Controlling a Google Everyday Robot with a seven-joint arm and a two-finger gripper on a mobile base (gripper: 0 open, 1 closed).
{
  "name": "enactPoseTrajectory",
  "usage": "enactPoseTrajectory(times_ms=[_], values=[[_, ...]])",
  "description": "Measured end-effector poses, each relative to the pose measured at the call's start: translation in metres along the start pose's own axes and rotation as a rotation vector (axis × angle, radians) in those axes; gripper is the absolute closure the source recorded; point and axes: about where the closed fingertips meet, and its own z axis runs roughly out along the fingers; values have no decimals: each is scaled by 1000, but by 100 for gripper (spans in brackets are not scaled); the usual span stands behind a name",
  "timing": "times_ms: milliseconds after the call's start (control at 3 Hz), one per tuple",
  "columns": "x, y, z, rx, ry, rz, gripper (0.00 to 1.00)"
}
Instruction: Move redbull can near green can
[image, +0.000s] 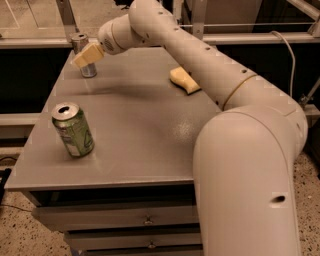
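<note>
Grey metal cabinet (135, 150) with drawers (120, 219) below stands on a speckled floor (15, 230), and its flat worktop fills most of the view. Over the right side of the worktop reaches the big cream robot arm (235, 130), from the near right corner up toward the far left corner. The green can (73, 130) stands upright near the left edge, closer to the near left corner, with its silver top open. A yellow sponge (184, 80) lies toward the far right part of the worktop, partly behind the arm. The redbull can (88, 70) stands upright at the far left corner, well apart from the green can. The gripper (88, 54) is at this far left corner, in front of the middle of the redbull can, so only the top and bottom of the can show. Whether the gripper is spread or pressed on the can, I cannot tell.
</note>
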Motion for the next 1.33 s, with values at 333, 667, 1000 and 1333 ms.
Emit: enactPoseTrajectory(times_ms=[333,667,1000,1333], values=[[1,-1,29,-11,-11,23,0],[6,-1,45,-19,-19,49,16],[10,-7,44,-11,-32,70,48],[11,-12,36,-8,-45,76,70]])
